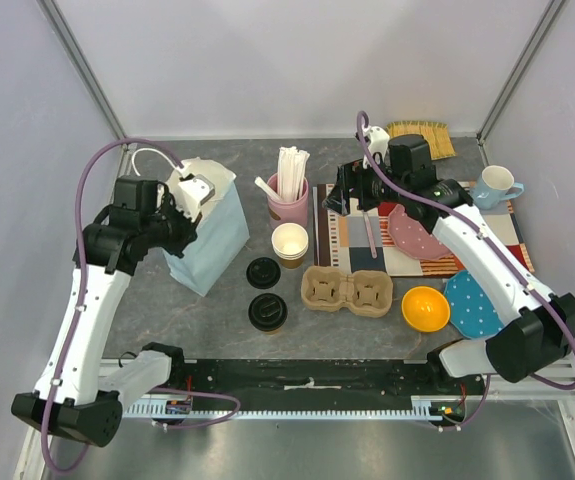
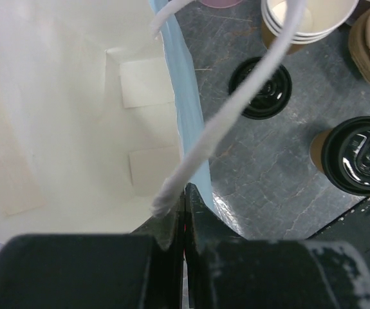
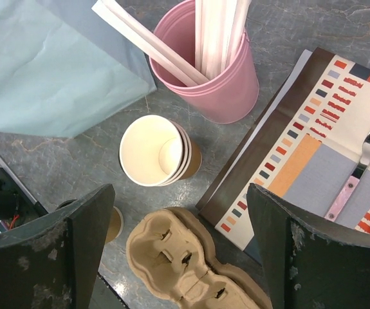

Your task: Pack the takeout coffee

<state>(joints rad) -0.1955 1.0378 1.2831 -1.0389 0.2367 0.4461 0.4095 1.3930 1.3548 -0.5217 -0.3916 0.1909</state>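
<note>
Coffee, lidded, stands on the table near the front edge, clear of both grippers. The bag stands upright to its left. The left gripper has its jaws pinched together on the bag's rim by the cord handle, likely to keep the mouth open for loading. The right gripper, jaws wide apart and empty, hangs over the mat, seemingly ready for a cup. The carrier lies right of the coffee, with stacked cups and a loose lid behind it.
</note>
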